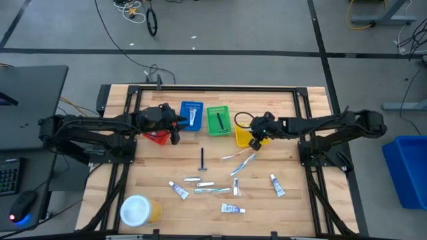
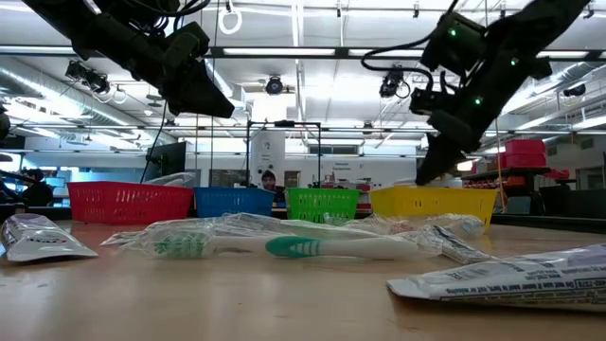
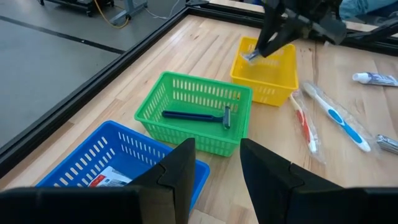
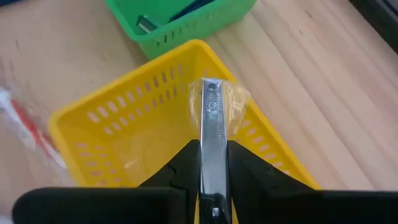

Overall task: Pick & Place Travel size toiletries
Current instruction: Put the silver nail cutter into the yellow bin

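Observation:
My right gripper (image 4: 213, 148) hovers over the yellow bin (image 4: 93, 118), shut on a silvery nail clipper in a clear wrapper (image 4: 212, 112). In the high view that gripper (image 1: 254, 143) is over the yellow bin. My left gripper (image 3: 214, 146) is open and holds nothing, above the blue bin (image 3: 93, 165); in the high view it (image 1: 175, 133) stands between the red bin (image 1: 157, 138) and the blue bin. Toothbrushes (image 1: 243, 163), small tubes (image 1: 178, 191) and a dark blue stick (image 1: 202, 159) lie flat on the table. My right gripper pinches the wrapped clipper between its two fingers by its rear end (image 4: 212, 152). The clipper runs along the fingers and sticks out past their tips. The fingers slant down from the table's right. The clipper is lifted clear, above the yellow bin's inside.
The green bin (image 3: 186, 134) holds a blue razor (image 3: 196, 116); the blue bin holds a small packet (image 3: 109, 180). A white-lidded yellow jar (image 1: 139, 210) lies near the table's near left corner. More tubes (image 1: 277, 185) and a toothbrush (image 1: 212, 190) are scattered over the near half.

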